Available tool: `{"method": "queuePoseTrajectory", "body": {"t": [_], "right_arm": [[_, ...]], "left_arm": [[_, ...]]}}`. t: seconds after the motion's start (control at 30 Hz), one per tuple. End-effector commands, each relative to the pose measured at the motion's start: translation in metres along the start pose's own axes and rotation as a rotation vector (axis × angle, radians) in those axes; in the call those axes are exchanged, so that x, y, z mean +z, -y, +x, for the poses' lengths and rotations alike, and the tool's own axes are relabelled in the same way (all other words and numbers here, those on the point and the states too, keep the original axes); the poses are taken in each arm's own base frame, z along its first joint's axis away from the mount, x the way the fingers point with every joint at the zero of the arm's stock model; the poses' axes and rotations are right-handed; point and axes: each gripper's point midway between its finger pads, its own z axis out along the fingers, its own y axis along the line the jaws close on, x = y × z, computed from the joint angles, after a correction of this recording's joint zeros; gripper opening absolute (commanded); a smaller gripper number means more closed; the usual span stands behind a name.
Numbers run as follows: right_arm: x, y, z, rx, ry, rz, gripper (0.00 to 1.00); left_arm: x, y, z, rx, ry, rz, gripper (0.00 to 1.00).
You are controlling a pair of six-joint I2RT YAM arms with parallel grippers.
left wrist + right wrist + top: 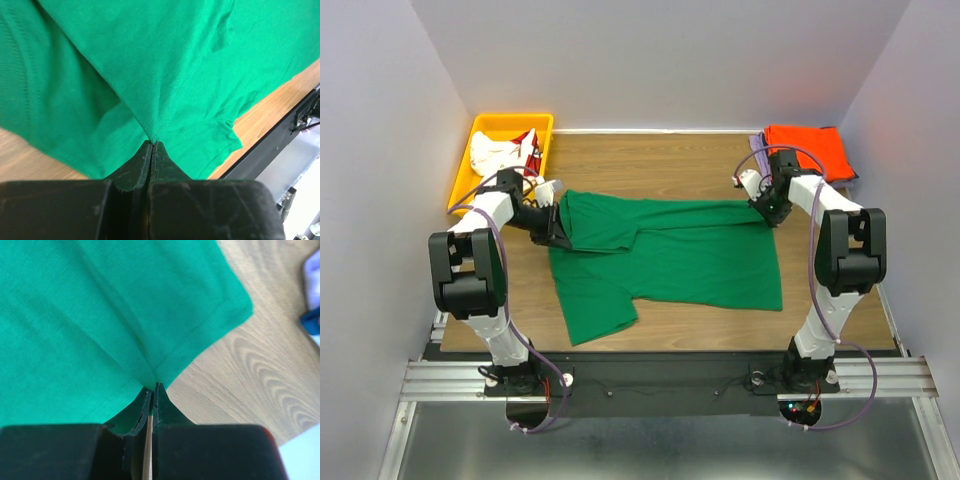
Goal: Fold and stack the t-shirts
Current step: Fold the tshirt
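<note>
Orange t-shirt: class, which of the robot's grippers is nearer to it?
Right. The right gripper pinches the green t-shirt just in front of the orange t-shirt; the left gripper grips the green t-shirt's opposite end, near the yellow bin.

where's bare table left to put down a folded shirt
Far strip of table between the yellow bin and orange t-shirt; also the near strip between the green t-shirt and the table's front edge. Centre and both far corners are crowded.

Open across bare surface (660, 165) behind the green t-shirt (700, 262); blocked far left by yellow bin (463, 176) (far right by orange t-shirt (810, 148)).
</note>
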Motion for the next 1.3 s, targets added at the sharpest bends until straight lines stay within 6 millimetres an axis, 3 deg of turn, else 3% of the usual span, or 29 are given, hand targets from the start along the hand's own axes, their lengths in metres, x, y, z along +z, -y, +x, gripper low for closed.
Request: {"method": "queuePoseTrajectory", "body": {"t": [0.0, 0.3, 0.57, 0.67, 0.7, 0.73, 0.8, 0.87, 0.9, 0.93, 0.97, 1.0, 1.03, 1.17, 1.2, 1.27], "right_arm": [[-0.031, 0.021, -0.017, -0.04, 0.052, 0.1, 0.01], [-0.045, 0.026, -0.03, -0.029, 0.103, 0.116, 0.01], [-0.023, -0.009, -0.002, -0.072, 0.027, 0.004, 0.02], [-0.021, -0.025, 0.006, -0.087, 0.005, -0.044, 0.26], [-0.023, -0.028, 0.005, -0.088, 0.009, -0.058, 0.43], [-0.029, -0.025, 0.002, -0.088, 0.022, -0.048, 0.5], [-0.038, -0.02, -0.009, -0.059, 0.06, -0.032, 0.61], [-0.047, -0.012, -0.022, -0.025, 0.106, -0.019, 0.61], [-0.056, -0.005, -0.039, 0.011, 0.157, -0.009, 0.61], [-0.06, -0.001, -0.048, 0.032, 0.182, -0.008, 0.59], [-0.055, -0.002, -0.052, 0.084, 0.186, -0.03, 0.58], [-0.059, 0.004, -0.066, 0.109, 0.22, -0.029, 0.54], [-0.045, 0.004, -0.067, 0.142, 0.203, -0.056, 0.51], [-0.027, 0.011, -0.079, 0.278, 0.19, -0.083, 0.38], [-0.012, 0.008, -0.077, 0.298, 0.165, -0.103, 0.33], [-0.003, 0.012, -0.078, 0.323, 0.154, -0.104, 0.31]], "left_arm": [[-0.022, 0.01, -0.004, 0.024, 0.019, 0.021, 0.0], [-0.036, 0.016, -0.017, 0.0, 0.032, 0.109, 0.0], [-0.024, -0.009, -0.004, -0.033, -0.018, 0.022, 0.0], [-0.021, -0.016, 0.005, -0.008, -0.057, 0.008, 0.28], [-0.022, -0.02, 0.005, 0.027, -0.063, -0.004, 0.33], [-0.024, -0.021, 0.006, 0.042, -0.071, -0.012, 0.37], [-0.034, -0.025, -0.009, 0.112, -0.039, -0.056, 0.47], [-0.052, -0.021, -0.044, 0.219, 0.069, -0.107, 0.53], [-0.058, -0.018, -0.057, 0.253, 0.112, -0.119, 0.64], [-0.062, -0.014, -0.069, 0.289, 0.15, -0.127, 0.66], [-0.069, -0.01, -0.093, 0.343, 0.219, -0.163, 0.66], [-0.07, -0.007, -0.104, 0.367, 0.246, -0.18, 0.66], [-0.067, -0.001, -0.123, 0.413, 0.279, -0.212, 0.64], [-0.05, 0.007, -0.161, 0.449, 0.352, -0.283, 0.52], [-0.037, 0.017, -0.165, 0.47, 0.346, -0.267, 0.47], [-0.018, 0.017, -0.175, 0.477, 0.354, -0.284, 0.41]]}}
